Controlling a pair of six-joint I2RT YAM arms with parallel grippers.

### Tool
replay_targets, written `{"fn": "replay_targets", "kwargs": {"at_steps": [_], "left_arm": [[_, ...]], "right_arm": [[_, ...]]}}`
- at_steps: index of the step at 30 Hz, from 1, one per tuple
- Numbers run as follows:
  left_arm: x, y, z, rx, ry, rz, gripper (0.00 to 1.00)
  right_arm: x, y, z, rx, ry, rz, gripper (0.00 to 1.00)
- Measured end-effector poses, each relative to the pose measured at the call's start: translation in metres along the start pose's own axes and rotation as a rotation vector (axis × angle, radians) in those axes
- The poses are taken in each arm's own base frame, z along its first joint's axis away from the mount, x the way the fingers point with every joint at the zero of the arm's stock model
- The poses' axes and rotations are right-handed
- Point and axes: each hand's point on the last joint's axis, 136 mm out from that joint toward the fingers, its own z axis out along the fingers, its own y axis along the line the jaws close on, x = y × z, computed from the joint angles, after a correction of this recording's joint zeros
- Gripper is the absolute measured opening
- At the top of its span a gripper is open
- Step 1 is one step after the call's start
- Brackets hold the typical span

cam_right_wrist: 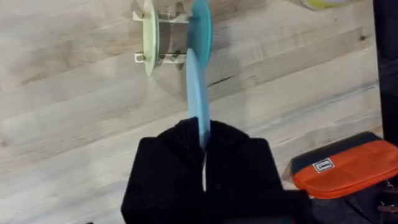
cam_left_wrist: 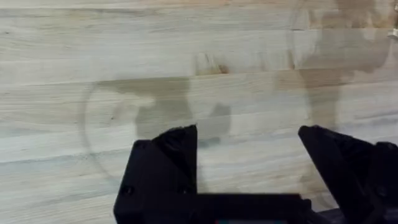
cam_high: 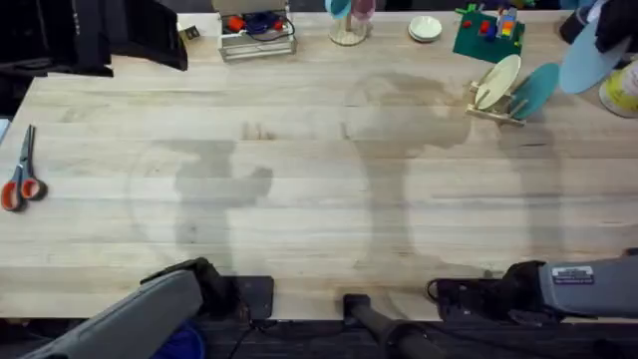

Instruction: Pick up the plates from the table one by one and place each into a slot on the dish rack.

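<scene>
The right gripper point(cam_right_wrist: 204, 140), nearest the lens, clamps a light blue plate point(cam_right_wrist: 198, 93) edge-on above the dish rack point(cam_right_wrist: 163, 34), partly hiding it. The left gripper point(cam_left_wrist: 247, 146) gapes empty.

grey arm links point(cam_high: 150, 309), black blocky jaws; white label point(cam_high: 573, 275)

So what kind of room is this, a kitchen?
Probably a robot lab workbench, not a kitchen: two robot arms at a wooden table, scissors, toy blocks, and a small dish rack.
</scene>
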Motion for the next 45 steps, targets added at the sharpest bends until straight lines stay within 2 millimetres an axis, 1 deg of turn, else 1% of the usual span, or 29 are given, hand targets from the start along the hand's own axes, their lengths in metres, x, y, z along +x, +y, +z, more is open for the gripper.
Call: {"fn": "replay_targets", "kwargs": {"at_steps": [18, 23, 28, 33, 40, 45], "left_arm": [[0.0, 0.0, 0.0, 0.0, 0.0, 0.0, 0.994], [0.0, 0.0, 0.0, 0.0, 0.0, 0.0, 0.995], [0.0, 0.0, 0.0, 0.0, 0.0, 0.0, 0.995], [0.0, 0.0, 0.0, 0.0, 0.0, 0.0, 0.995], [0.0, 0.0, 0.0, 0.0, 0.0, 0.0, 0.995], [0.0, 0.0, 0.0, 0.0, 0.0, 0.0, 0.995]], "right_arm": [[-0.01, 0.002, 0.035, 0.012, 0.063, 0.024, 0.03], [-0.02, 0.006, 0.047, 0.011, 0.051, 0.033, 0.03], [-0.028, 0.007, 0.05, 0.009, 0.028, 0.042, 0.03], [-0.031, 0.008, 0.053, 0.009, 0.022, 0.047, 0.03], [-0.033, 0.014, 0.077, 0.014, 0.071, 0.036, 0.03], [-0.033, 0.016, 0.086, 0.016, 0.09, 0.032, 0.03]]}}
